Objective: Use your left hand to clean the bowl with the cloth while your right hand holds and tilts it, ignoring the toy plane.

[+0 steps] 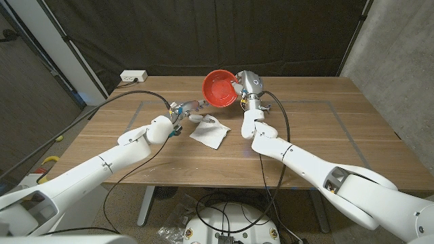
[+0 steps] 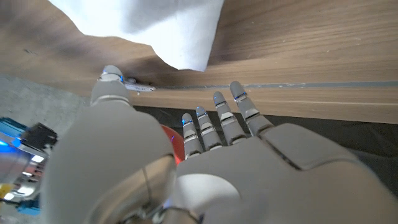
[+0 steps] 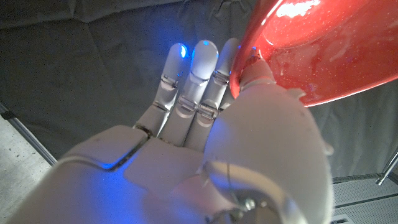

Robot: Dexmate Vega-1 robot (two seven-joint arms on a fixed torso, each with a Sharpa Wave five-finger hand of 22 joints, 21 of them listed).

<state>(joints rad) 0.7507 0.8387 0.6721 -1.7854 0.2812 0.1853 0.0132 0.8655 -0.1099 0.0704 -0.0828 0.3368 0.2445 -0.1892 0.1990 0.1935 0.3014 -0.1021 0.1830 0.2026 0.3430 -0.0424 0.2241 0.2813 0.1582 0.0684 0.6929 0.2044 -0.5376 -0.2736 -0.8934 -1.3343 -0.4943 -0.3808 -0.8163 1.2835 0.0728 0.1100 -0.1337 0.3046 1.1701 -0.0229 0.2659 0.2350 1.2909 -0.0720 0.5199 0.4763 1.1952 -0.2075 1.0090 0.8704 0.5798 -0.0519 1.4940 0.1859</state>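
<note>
Red bowl at far centre of table, lifted and tilted, open side toward camera. Right hand pinches its right rim; right wrist view shows thumb inside rim, fingers behind. White cloth lies crumpled on table, near and left of bowl. Left hand over cloth's far corner, fingers spread, holding nothing. Toy plane not made out.

Risks: rim-only pinch likely slips under wiping pressure, bowl drops. Left hand may snag only cloth corner, dragging it instead of lifting.
</note>
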